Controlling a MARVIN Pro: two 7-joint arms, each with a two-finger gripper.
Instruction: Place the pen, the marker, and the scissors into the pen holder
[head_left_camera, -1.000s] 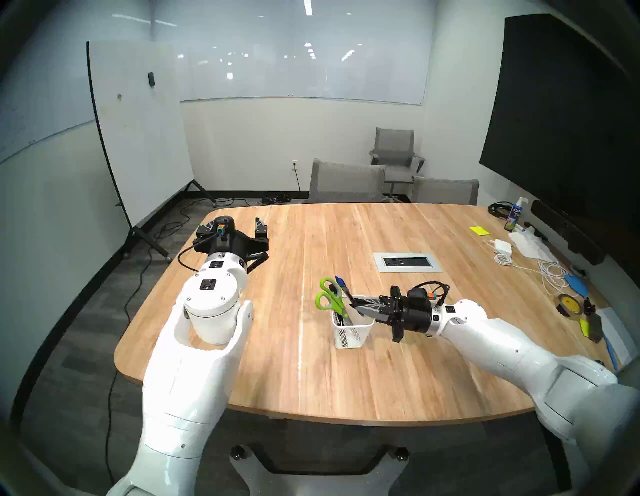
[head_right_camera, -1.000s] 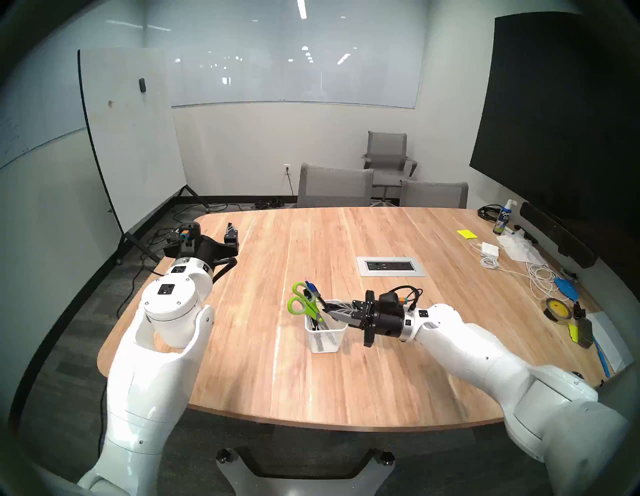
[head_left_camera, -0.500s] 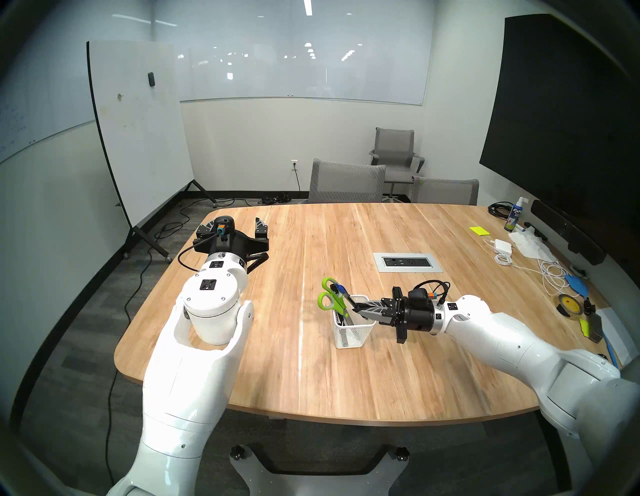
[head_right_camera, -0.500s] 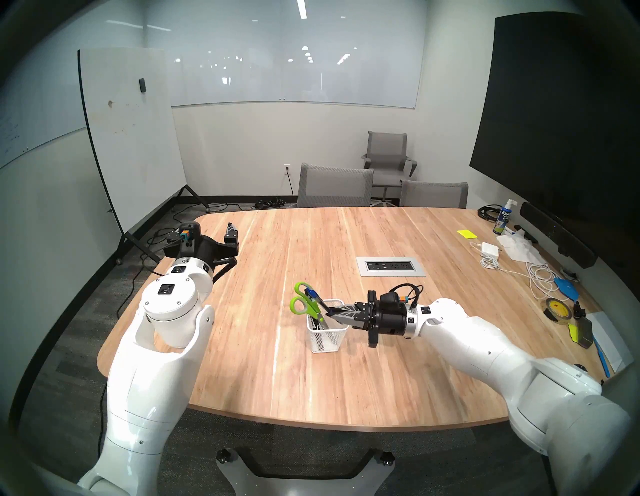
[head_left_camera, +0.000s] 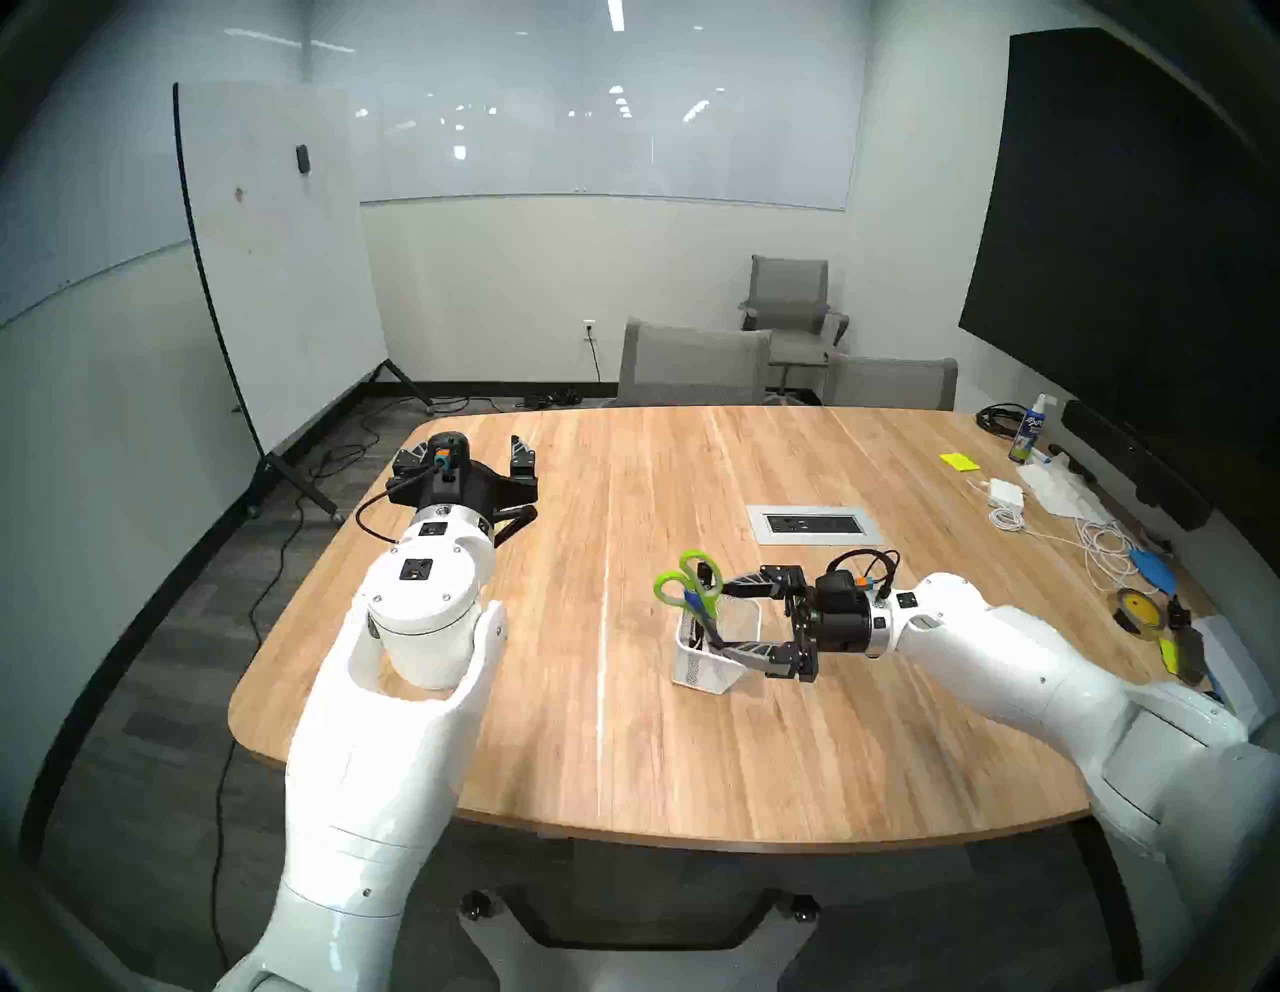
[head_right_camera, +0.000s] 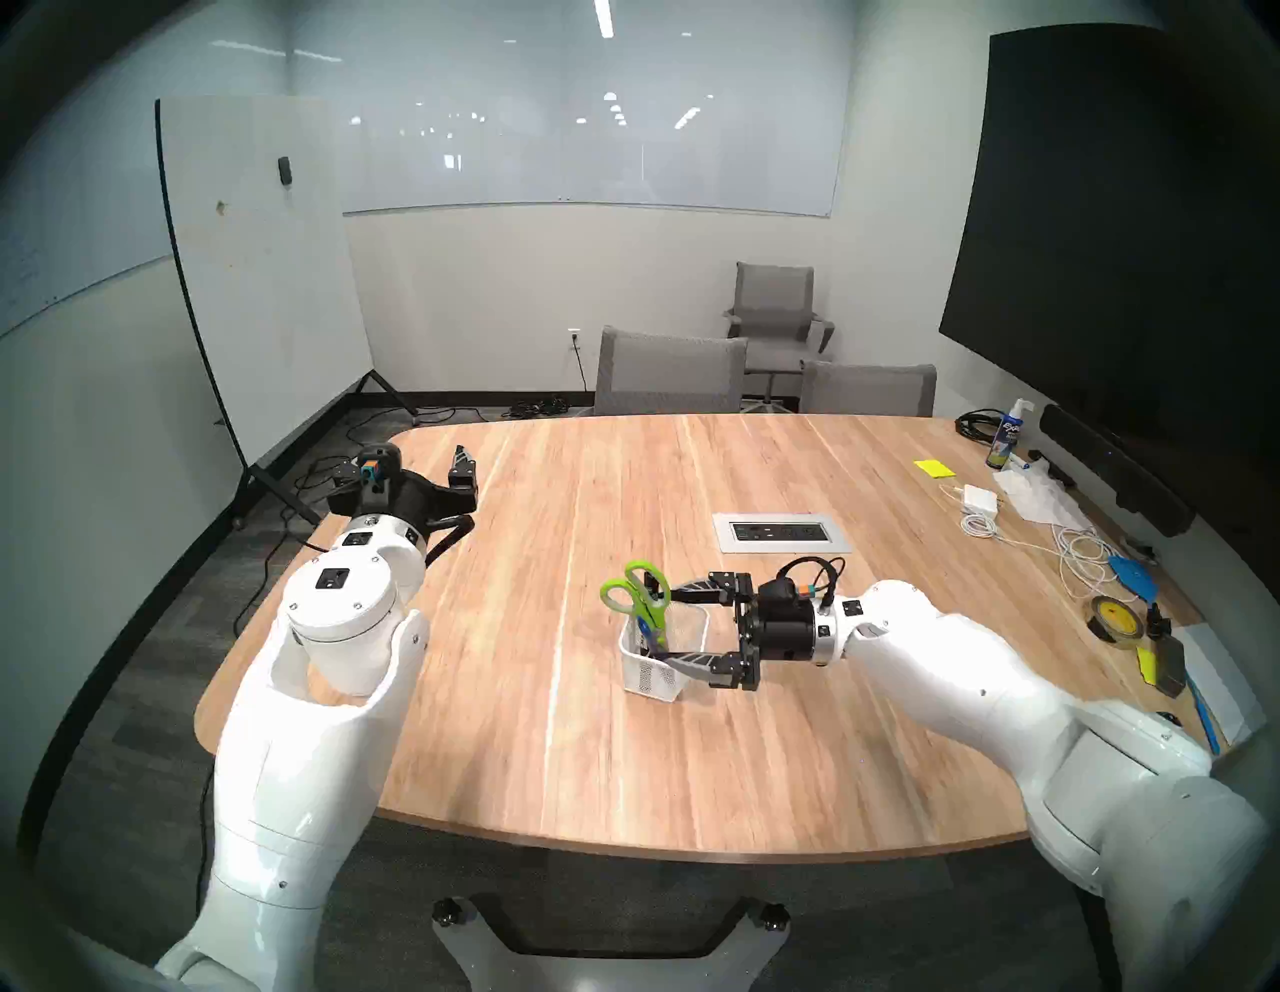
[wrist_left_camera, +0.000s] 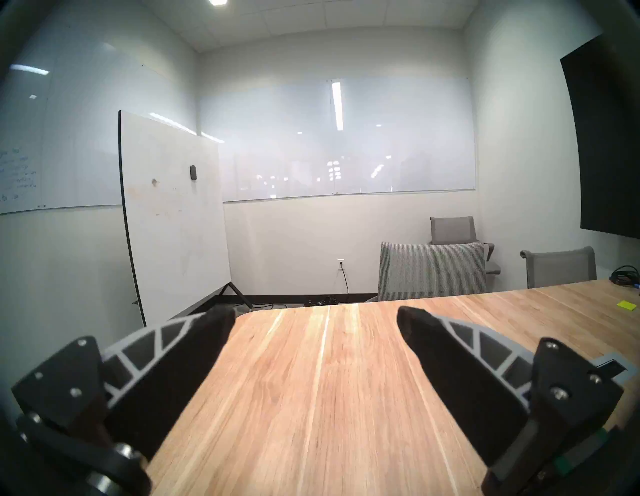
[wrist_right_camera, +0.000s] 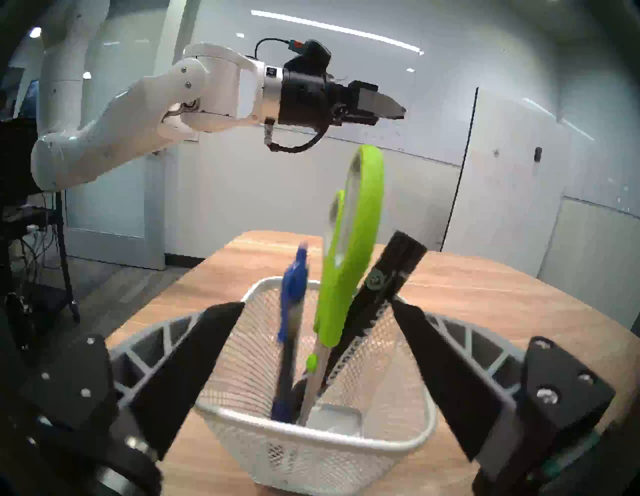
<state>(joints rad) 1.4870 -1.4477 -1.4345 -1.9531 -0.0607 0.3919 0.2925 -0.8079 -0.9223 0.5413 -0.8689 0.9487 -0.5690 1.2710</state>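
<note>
The white mesh pen holder (head_left_camera: 701, 670) (head_right_camera: 645, 675) (wrist_right_camera: 311, 434) stands mid-table and looks tipped. In it stand the blue pen (wrist_right_camera: 292, 311) (head_left_camera: 692, 601), the green-handled scissors (wrist_right_camera: 349, 259) (head_left_camera: 682, 578) (head_right_camera: 634, 596) and the black marker (wrist_right_camera: 384, 294) (head_left_camera: 708, 573). My right gripper (head_left_camera: 726, 618) (head_right_camera: 672, 625) (wrist_right_camera: 317, 304) is open, one finger on each side of the holder's top, holding nothing. Far off, over the table's left edge, my left gripper (head_left_camera: 460, 449) (head_right_camera: 402, 465) (wrist_left_camera: 315, 315) hangs open and empty.
A metal power outlet plate (head_left_camera: 814, 524) is set into the table behind the holder. Cables, a charger (head_left_camera: 1006, 492), tape roll (head_left_camera: 1136, 609), spray bottle (head_left_camera: 1028, 429) and papers clutter the right edge. Grey chairs (head_left_camera: 692, 364) stand at the far side.
My right gripper, which was shut on the blue pen above the holder, has opened wide and let it go. The blue pen has dropped in; the holder has shifted right and tipped.
</note>
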